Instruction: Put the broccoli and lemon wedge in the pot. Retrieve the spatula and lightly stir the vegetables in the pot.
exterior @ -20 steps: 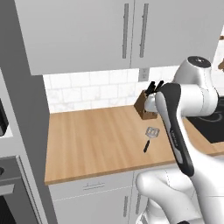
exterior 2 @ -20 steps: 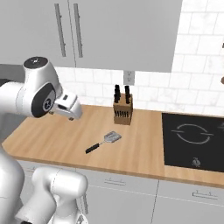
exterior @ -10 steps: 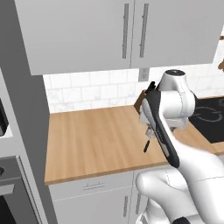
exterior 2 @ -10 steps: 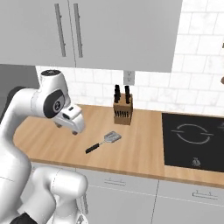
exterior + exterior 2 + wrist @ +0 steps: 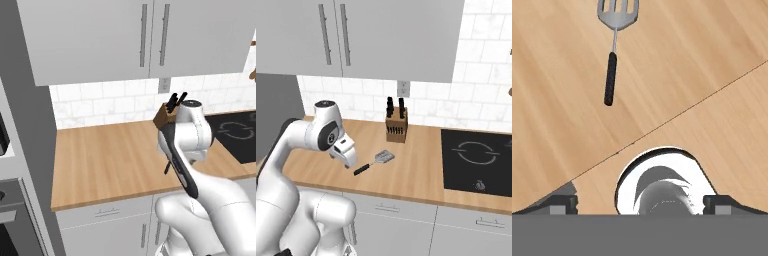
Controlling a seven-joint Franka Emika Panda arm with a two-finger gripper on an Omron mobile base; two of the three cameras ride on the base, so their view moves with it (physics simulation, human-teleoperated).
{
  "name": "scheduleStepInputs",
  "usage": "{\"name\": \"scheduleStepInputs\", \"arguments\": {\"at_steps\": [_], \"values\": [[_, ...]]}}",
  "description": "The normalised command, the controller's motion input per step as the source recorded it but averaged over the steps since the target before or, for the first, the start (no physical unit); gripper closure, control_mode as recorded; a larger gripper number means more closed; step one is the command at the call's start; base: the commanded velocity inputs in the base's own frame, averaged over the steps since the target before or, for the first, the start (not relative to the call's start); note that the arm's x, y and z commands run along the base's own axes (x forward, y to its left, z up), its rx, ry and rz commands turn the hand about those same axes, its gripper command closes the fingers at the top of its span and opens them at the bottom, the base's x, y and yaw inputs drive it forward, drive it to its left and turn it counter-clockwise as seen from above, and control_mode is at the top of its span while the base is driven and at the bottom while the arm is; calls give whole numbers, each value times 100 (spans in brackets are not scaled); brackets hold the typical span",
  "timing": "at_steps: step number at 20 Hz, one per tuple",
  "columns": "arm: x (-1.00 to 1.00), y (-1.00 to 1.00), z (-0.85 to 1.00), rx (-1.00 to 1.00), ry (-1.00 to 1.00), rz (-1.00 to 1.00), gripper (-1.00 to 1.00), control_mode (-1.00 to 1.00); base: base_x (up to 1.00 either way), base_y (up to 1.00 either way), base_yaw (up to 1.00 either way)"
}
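Observation:
The spatula (image 5: 376, 162) lies flat on the wooden counter (image 5: 416, 170), its slotted silver head toward the knife block and its black handle toward the counter's front left. In the hand view the spatula (image 5: 613, 55) lies ahead, head at the top and handle end nearest me. My gripper (image 5: 642, 202) hovers above the counter just short of the handle end, its fingertips (image 5: 562, 202) wide apart and open with nothing between them. From the right base view the gripper (image 5: 350, 160) hangs low, just left of the handle. The pot, broccoli and lemon wedge are out of view.
A wooden knife block (image 5: 396, 127) with black handles stands against the tiled wall behind the spatula. A black cooktop (image 5: 476, 160) is set into the counter to the right. Grey cabinets hang overhead. Bare wood lies left of the spatula (image 5: 100, 160).
The arm has swung down from a raised pose at the left and brought the hand low over the counter, close to the spatula's handle. The spatula has not moved.

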Motion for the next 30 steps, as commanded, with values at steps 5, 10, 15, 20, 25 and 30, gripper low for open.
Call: {"name": "scheduleStepInputs", "arguments": {"at_steps": [5,10,15,20,25,30], "values": [[15,-1,-26,0,0,0,-100,-100,0,0,0],[62,-1,-37,0,1,-4,-100,-100,0,0,0],[57,-2,-43,0,3,-5,-100,-100,0,0,0],[31,-4,-31,0,5,-1,-100,-100,0,0,0],[20,0,-18,0,3,0,-100,-100,0,0,0],[31,0,-26,0,3,0,-100,-100,0,0,0]]}}
